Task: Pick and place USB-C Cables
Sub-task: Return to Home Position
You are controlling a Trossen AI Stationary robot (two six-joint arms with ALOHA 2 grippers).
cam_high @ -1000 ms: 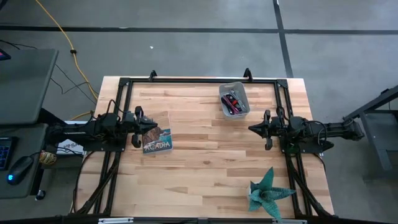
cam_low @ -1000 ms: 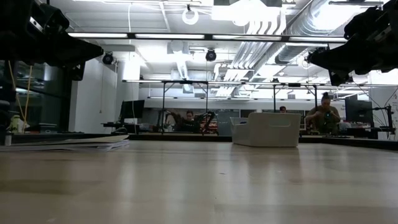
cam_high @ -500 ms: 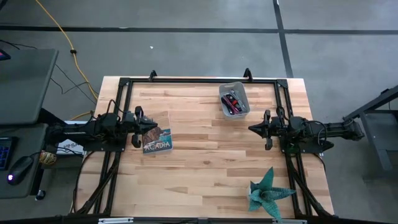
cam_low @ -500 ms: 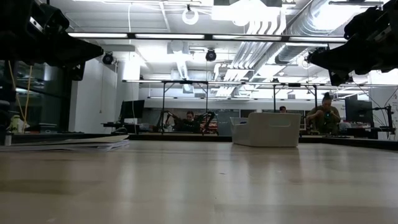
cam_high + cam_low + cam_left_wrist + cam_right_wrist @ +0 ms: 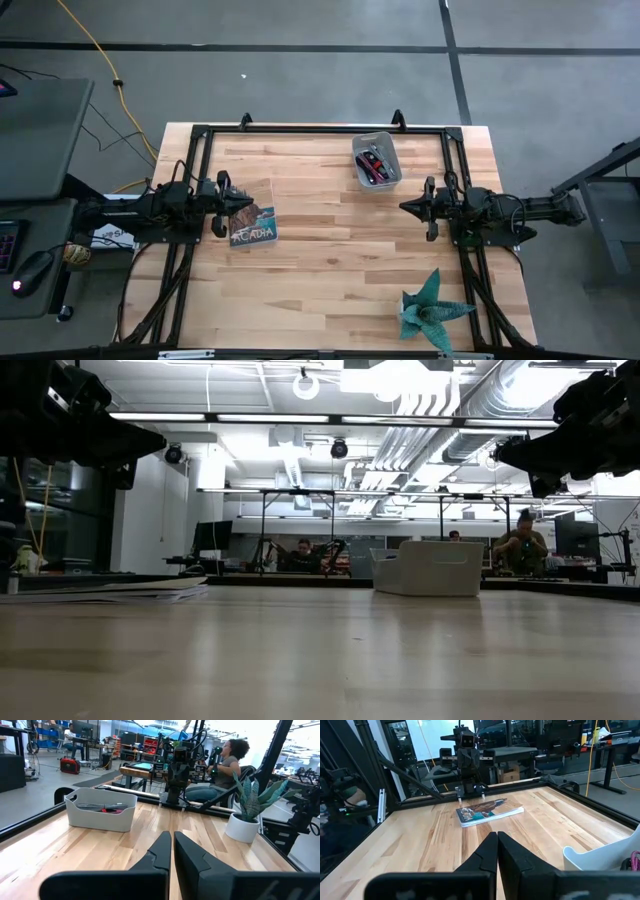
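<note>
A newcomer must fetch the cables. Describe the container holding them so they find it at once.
On the wooden table, look at the edge at the top of the overhead picture, toward the right arm. There stands a small white bin holding red and black cables. It is the only container: the book lies flat, the potted plant is green and spiky.

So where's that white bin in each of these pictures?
High view: bin near the table's far edge, right of centre.
Low view: bin right of centre, far across the table.
Left wrist view: bin on the table ahead, away from the plant.
Right wrist view: only part of the bin rim, at the picture's edge.
Shared landmark: the book, in all but the left wrist view.
</note>
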